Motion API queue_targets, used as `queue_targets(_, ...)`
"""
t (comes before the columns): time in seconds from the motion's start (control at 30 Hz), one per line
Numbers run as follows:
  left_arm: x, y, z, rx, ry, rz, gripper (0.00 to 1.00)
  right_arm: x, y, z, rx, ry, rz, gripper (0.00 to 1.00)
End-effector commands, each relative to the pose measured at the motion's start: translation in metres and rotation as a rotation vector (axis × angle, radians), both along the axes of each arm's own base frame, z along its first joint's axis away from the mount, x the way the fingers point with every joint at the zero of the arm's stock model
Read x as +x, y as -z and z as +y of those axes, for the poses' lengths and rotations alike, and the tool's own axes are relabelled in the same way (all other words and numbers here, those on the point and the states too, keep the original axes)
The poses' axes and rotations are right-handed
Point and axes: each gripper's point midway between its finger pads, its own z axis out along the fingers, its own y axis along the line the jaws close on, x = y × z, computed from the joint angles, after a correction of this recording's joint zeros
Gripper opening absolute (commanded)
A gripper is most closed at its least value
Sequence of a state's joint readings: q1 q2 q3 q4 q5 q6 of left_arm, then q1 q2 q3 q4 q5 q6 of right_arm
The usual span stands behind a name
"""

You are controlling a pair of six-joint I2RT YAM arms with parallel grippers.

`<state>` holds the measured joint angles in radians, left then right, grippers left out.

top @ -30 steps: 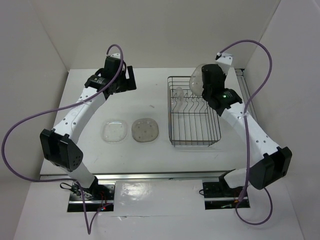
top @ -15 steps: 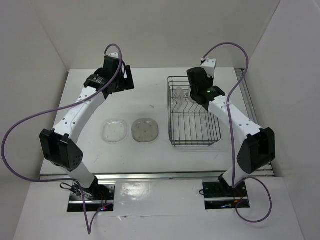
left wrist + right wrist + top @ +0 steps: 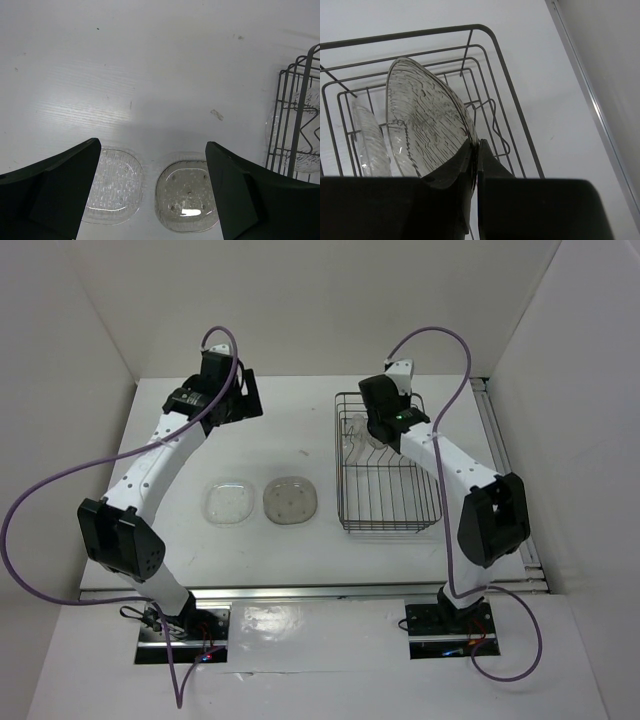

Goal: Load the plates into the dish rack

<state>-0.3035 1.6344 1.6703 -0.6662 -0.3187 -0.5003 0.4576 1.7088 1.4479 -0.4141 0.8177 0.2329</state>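
Right wrist: rippled plate (image 3: 420, 120) (translucent, upright)

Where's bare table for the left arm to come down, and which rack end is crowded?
Bare table lies between the smoky plate and the dish rack, and beyond the clear plate. Its far end is crowded: the racked plate, plus the held plate in the right gripper. Near slots are free.
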Motion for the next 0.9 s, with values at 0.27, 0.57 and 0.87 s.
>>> queue_targets(0.27, 0.001, -0.034, 0.010, -0.005, -0.016, -0.083, 1.00, 0.018, -0.011, 0.031, -0.018, -0.027, -0.051, 0.02)
queue_targets(0.57, 0.001, -0.034, 0.008, -0.010, -0.009, -0.082, 1.00, 0.019, -0.005, 0.041, -0.030, -0.051, -0.040, 0.40)
queue_targets(0.87, 0.003, -0.021, 0.007, -0.002, -0.008, -0.053, 1.00, 0.030, -0.004, 0.051, -0.026, -0.082, -0.033, 0.65)
